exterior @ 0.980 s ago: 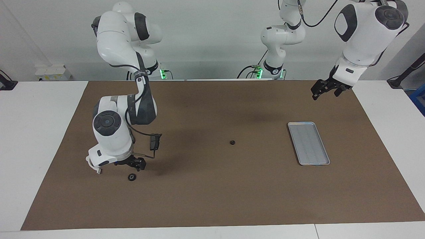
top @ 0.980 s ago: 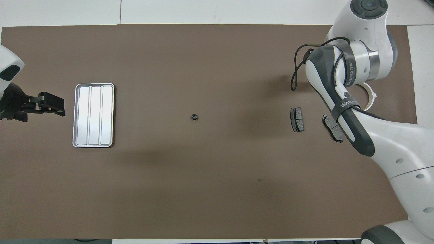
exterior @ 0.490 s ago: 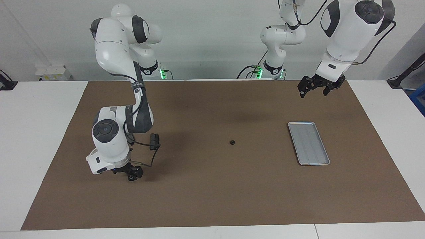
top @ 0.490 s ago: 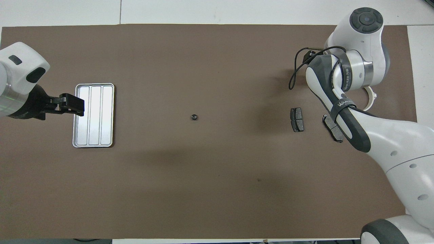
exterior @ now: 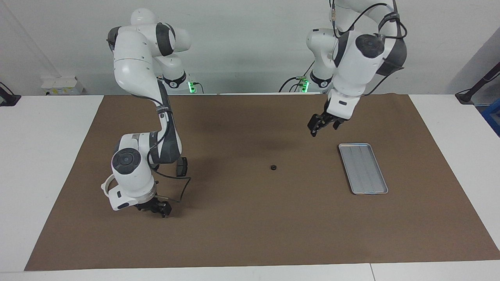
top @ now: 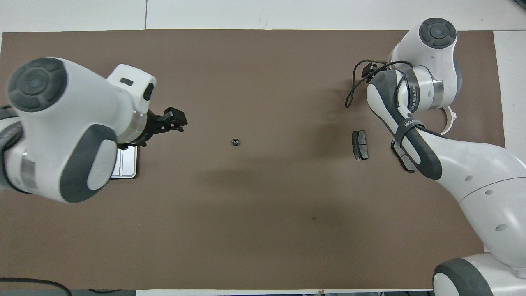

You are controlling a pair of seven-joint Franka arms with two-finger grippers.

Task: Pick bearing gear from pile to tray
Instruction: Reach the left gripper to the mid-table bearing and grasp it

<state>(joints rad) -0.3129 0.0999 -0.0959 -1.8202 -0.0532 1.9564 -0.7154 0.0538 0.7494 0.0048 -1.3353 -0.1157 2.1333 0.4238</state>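
Note:
The pile lies at the right arm's end of the mat: a white half-ring bracket (top: 451, 119), also in the facing view (exterior: 104, 186), and two dark brake pads (top: 360, 144) (top: 403, 158). My right gripper (exterior: 162, 210) is down at the mat beside the bracket, where a black round piece lay; that piece is hidden now. A lone small black round piece (exterior: 274, 168) (top: 235, 142) lies mid-mat. The silver tray (exterior: 363, 168) sits at the left arm's end, mostly covered by the left arm in the overhead view (top: 126, 163). My left gripper (exterior: 317, 127) (top: 176, 121) is open and empty in the air, between the tray and the lone piece.
A brown mat (exterior: 250, 234) covers the white table (exterior: 43, 164). A loose black cable (exterior: 183, 189) hangs from the right wrist beside the brake pads.
The right gripper has come down over the black round piece by the bracket, hiding it. The left arm has swung from outside the tray, across it, toward the middle of the mat.

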